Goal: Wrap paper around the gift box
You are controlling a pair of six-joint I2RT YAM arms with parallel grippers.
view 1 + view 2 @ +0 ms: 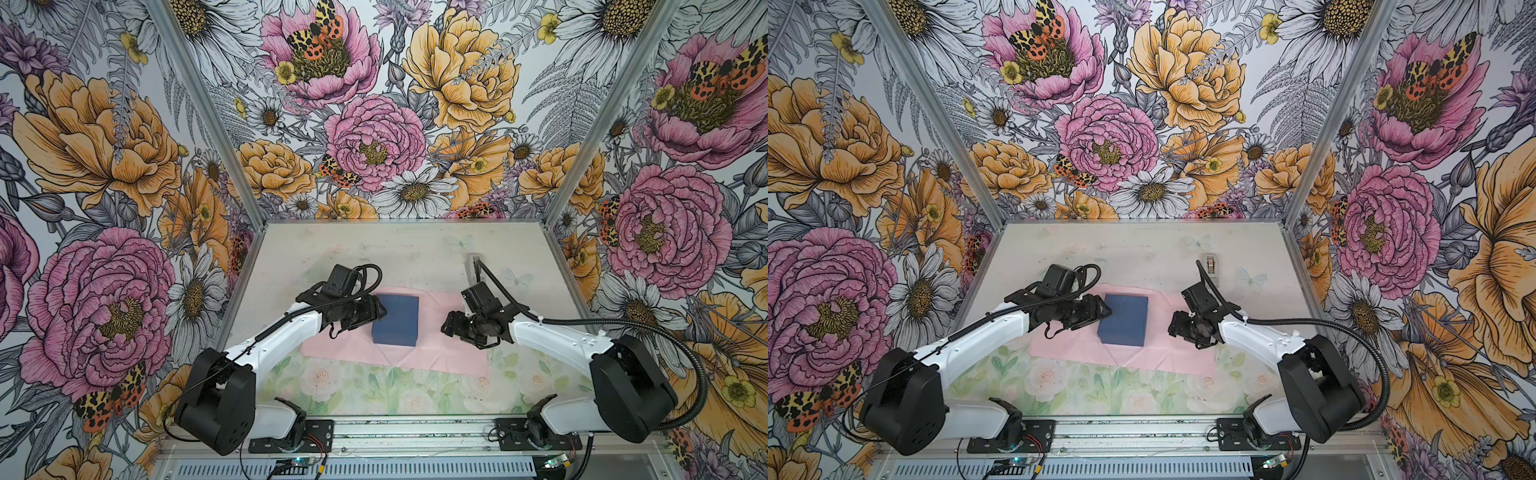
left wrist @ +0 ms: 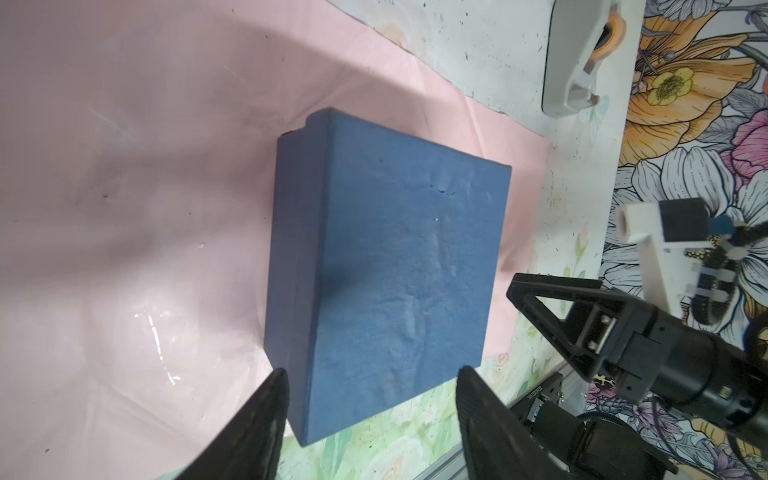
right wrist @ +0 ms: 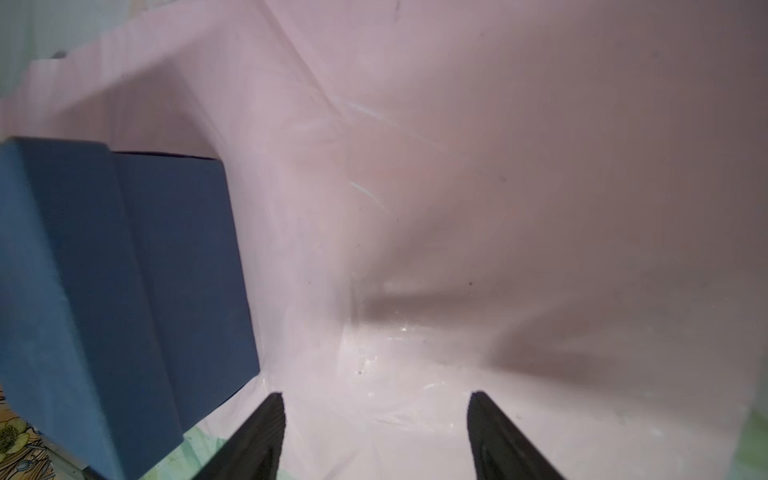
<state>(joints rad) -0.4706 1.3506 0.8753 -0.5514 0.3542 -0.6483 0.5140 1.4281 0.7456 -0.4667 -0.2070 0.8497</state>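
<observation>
1. In both top views:
   - Found the gift box [image 1: 395, 320] lying flat and uncovered on the paper [image 1: 415, 355] at the middle of the worktop [image 1: 374, 249].
   - Found the left end effector [image 1: 380, 309] at the box's left edge, touching or just above; cannot tell which.
   - Found the right end effector [image 1: 446, 328] to the right of the box, apart from it and low over the sheet.
   - Noted a tape dispenser [image 1: 1212, 264] toward the far right corner.
2. In the left wrist view:
   - Saw the left fingers [image 2: 257, 424] spread wide and clamping nothing, with the box's nearest end in line with the gap.
   - Saw the lid seated on the box. Contents hidden; cannot tell.
3. In the right wrist view:
   - Saw the right fingers [image 3: 257, 432] spread and empty above creased paper, with the box off to one side.
4. Risks, by judgement:
   - Likely to skid the box across the slick sheet if pushed from the left.
   - Liable to tear or bunch the thin paper if pinched hard or dragged from under the box.
   - Liable to lift the lid if gripped high on the box.
   - Liable to fold the sheet crooked if the box shifts mid-fold.
</observation>
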